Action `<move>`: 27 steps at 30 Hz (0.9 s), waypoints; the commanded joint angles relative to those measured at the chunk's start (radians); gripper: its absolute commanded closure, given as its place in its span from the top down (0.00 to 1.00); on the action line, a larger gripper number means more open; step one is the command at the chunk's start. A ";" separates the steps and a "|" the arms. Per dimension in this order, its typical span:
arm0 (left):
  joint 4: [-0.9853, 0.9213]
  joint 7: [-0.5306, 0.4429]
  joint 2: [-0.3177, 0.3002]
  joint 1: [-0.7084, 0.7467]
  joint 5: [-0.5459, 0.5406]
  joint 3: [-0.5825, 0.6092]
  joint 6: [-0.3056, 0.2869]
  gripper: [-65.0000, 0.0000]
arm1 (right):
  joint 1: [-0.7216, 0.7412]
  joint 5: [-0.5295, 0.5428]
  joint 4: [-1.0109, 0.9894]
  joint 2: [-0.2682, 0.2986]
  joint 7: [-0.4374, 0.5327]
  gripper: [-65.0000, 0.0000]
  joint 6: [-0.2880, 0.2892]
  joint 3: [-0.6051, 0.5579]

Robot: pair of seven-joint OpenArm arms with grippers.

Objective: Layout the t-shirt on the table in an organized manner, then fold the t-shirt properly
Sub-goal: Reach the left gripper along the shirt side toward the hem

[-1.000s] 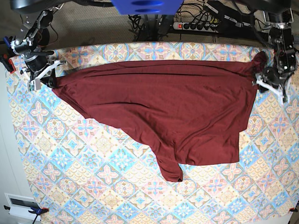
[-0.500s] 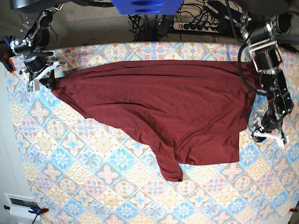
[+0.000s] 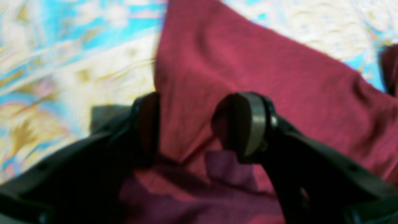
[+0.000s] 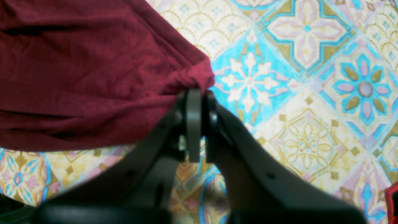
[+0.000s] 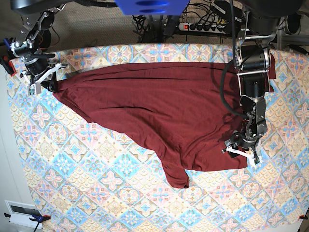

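A maroon t-shirt lies spread across the upper half of the patterned table, one sleeve trailing toward the table's near edge. The right gripper is clamped on a bunched corner of the t-shirt at the table's far-left end. The left gripper, jaws spread wide, straddles the t-shirt's lower corner toward the table's right side, gripping nothing.

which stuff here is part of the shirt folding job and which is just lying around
Part of the job:
- t-shirt
- table
- right hand, shut on the t-shirt's corner
- left hand, open over the t-shirt

Just lying about:
- power strip and cables behind the table
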 commanded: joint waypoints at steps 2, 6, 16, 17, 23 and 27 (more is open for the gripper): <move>-0.040 0.014 -0.007 -0.031 0.011 -0.001 0.005 0.53 | 0.005 0.013 0.017 0.015 0.025 0.00 -0.001 0.006; -0.066 0.011 0.009 -0.040 0.043 -0.001 0.005 0.33 | 0.005 0.013 0.016 0.015 0.025 0.00 -0.001 0.006; -0.101 -0.092 -0.042 -0.163 0.054 -0.001 0.006 0.04 | 0.005 0.011 0.022 0.015 -0.024 0.00 -0.001 0.008; -0.101 -0.092 -0.051 -0.178 0.054 -0.001 0.006 0.04 | 0.005 0.013 0.022 0.015 -0.024 0.00 -0.001 0.008; -0.104 -0.144 -0.105 -0.281 0.101 -0.001 0.008 0.05 | 0.005 0.017 0.025 0.015 -0.026 0.00 -0.001 0.003; -0.161 -0.167 -0.105 -0.365 0.235 -0.001 0.008 0.05 | 0.005 0.017 0.025 0.015 -0.026 0.00 0.000 0.002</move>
